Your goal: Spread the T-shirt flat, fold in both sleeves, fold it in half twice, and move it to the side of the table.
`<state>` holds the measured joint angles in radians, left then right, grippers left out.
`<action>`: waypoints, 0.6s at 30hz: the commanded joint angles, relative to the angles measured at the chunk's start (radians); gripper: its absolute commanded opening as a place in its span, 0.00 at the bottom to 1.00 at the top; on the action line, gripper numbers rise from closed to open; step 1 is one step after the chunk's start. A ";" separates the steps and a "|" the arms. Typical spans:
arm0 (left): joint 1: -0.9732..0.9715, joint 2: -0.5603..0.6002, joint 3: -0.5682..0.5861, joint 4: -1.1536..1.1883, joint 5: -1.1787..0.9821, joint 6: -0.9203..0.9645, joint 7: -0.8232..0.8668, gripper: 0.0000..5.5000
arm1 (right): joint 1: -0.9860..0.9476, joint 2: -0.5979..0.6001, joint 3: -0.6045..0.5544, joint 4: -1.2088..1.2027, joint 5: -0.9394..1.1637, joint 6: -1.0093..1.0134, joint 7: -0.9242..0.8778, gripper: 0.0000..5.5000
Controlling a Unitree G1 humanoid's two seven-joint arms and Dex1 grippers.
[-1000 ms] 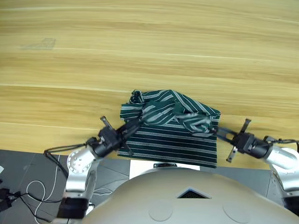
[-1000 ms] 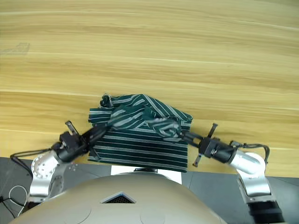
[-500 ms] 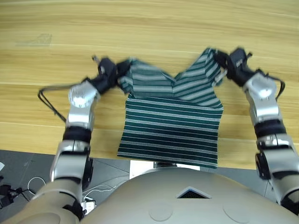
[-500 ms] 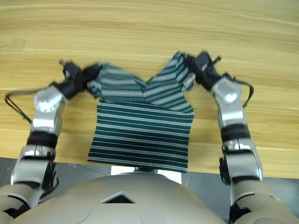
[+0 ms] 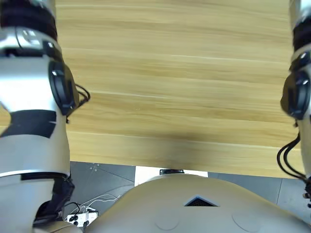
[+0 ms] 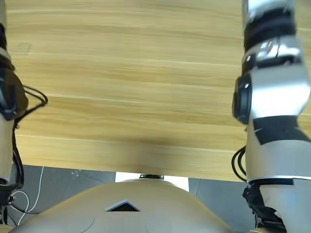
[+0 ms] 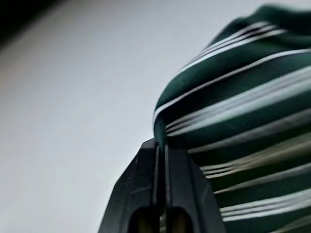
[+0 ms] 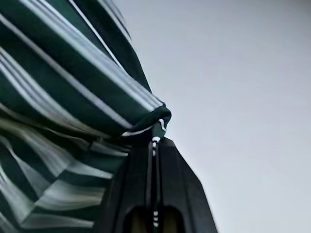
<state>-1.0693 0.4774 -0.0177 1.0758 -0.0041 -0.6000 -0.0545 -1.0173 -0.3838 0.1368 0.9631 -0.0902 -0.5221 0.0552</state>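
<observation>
At 9 o'clock over the wooden table (image 5: pixel 170 97) the left arm (image 5: pixel 34 97) is raised, and the left gripper (image 7: pixel 159 148) is clamped tight on a fold of the striped green T-shirt (image 7: pixel 243 116). At 3 o'clock the right arm (image 6: pixel 272 97) is up too, right gripper (image 8: pixel 154 141) pinching another bunched edge.

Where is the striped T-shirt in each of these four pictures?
Left eye view: the wooden table, seen from above.
Right eye view: the same wooden table.
Left wrist view: T-shirt, a fold pinched in the left gripper.
Right wrist view: T-shirt, a fold pinched in the right gripper.
Shared landmark: the green-and-white stripes link the wrist views; the wooden table links the eye views.
</observation>
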 commanded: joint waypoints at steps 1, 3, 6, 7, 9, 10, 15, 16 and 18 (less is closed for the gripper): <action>0.914 0.032 -0.295 -0.348 -0.004 -0.128 -0.434 0.00 | 0.907 -0.107 0.108 -0.588 0.183 0.150 0.297 0.00; 1.080 0.090 -0.357 -0.469 0.008 -0.145 -0.501 0.00 | 1.073 -0.203 0.152 -0.719 0.145 0.114 0.372 0.00; 1.220 0.155 -0.360 -0.682 -0.074 -0.129 -0.583 0.00 | 1.195 -0.313 0.166 -0.873 0.119 0.077 0.499 0.00; 1.264 0.186 -0.359 -0.761 -0.119 -0.126 -0.609 0.00 | 1.223 -0.346 0.158 -0.920 0.114 0.078 0.531 0.00; 1.322 0.229 -0.337 -0.848 -0.172 -0.121 -0.638 0.00 | 1.261 -0.387 0.136 -0.977 0.124 0.096 0.579 0.00; 1.345 0.240 -0.319 -0.876 -0.190 -0.109 -0.646 0.00 | 1.270 -0.394 0.125 -0.989 0.114 0.110 0.586 0.00; 1.427 0.244 -0.225 -0.937 -0.227 -0.041 -0.653 0.00 | 1.309 -0.415 0.097 -1.043 0.094 0.173 0.629 0.00; 1.461 0.242 -0.224 -0.965 -0.227 -0.035 -0.659 0.00 | 1.309 -0.422 0.089 -1.043 0.091 0.174 0.637 0.00; 1.515 0.239 -0.217 -1.002 -0.225 -0.030 -0.667 0.00 | 1.313 -0.432 0.071 -1.043 0.094 0.165 0.654 0.00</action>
<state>0.4018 0.7082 -0.2465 0.1030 -0.2331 -0.6454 -0.7115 0.2941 -0.7880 0.2324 -0.0665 0.0139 -0.3609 0.6912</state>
